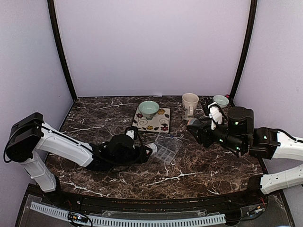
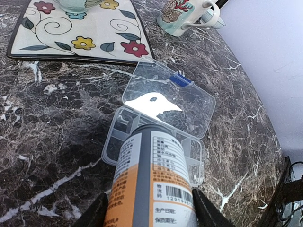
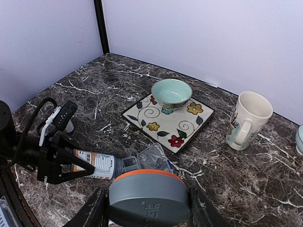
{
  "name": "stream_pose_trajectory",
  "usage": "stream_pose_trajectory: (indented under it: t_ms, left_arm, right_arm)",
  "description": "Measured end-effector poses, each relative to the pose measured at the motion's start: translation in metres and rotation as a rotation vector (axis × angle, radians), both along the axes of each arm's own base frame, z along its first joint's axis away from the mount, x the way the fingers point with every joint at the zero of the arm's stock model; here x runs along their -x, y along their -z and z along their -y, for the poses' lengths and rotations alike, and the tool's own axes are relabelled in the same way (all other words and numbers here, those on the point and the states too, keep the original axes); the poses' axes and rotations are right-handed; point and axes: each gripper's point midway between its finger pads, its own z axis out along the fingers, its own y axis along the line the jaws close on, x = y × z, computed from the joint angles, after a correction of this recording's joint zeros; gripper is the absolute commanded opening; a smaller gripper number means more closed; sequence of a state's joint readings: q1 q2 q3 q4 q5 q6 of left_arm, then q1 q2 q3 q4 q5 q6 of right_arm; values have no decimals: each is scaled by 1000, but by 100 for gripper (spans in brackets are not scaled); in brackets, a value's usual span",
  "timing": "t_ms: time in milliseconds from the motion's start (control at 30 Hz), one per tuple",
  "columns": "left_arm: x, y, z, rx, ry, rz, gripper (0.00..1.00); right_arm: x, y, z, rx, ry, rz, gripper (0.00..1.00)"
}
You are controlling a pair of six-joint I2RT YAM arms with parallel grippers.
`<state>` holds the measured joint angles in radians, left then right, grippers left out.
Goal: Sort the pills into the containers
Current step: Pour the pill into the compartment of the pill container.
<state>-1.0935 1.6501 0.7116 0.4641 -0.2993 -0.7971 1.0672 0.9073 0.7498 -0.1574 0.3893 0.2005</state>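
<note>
Nearest the bases, the left gripper [image 2: 151, 208] lies low over the dark marble table [image 1: 199, 165]. Its jaws are partly closed around the body of the orange bottle [image 2: 154, 184], which is tipped nearly flat (label up). The bottle's mouth end reaches the pill box [image 2: 195, 158]; whether the two touch cannot be told. The box sits mid-table, with its clear lid [image 2: 170, 97] folded back flat on the far side. Its square compartments [image 2: 118, 135] show beside the bottle, but any pills in them are too small to make out. To the right, held above the table, the right gripper [image 3: 147, 208] clamps the grey cap [image 3: 147, 191] between its two fingers. Beyond the box lies a flowered square plate [image 1: 161, 124] carrying a pale green bowl [image 1: 148, 109]. A cream mug [image 1: 190, 104] stands just right of the plate.
</note>
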Motion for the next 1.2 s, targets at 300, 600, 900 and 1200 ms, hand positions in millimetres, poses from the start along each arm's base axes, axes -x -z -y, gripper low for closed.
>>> stream_pose_trajectory:
  t_ms: [300,600,900,1200]
  left_arm:
    - [3,-7,2,17,10,2,0]
    - [4,-3,-1,10,6,-9,0]
    - [3,3,4,-18,8,-29,0]
    - [1,-1,1,-16,-7,-16,0]
  right_arm:
    - [1,2,-2,-2,-5,-10,17]
    - [1,1,-2,-9,-6,-14,17]
    - [1,1,-2,-10,-6,-14,17]
    - [1,1,-2,-9,-6,-15,17]
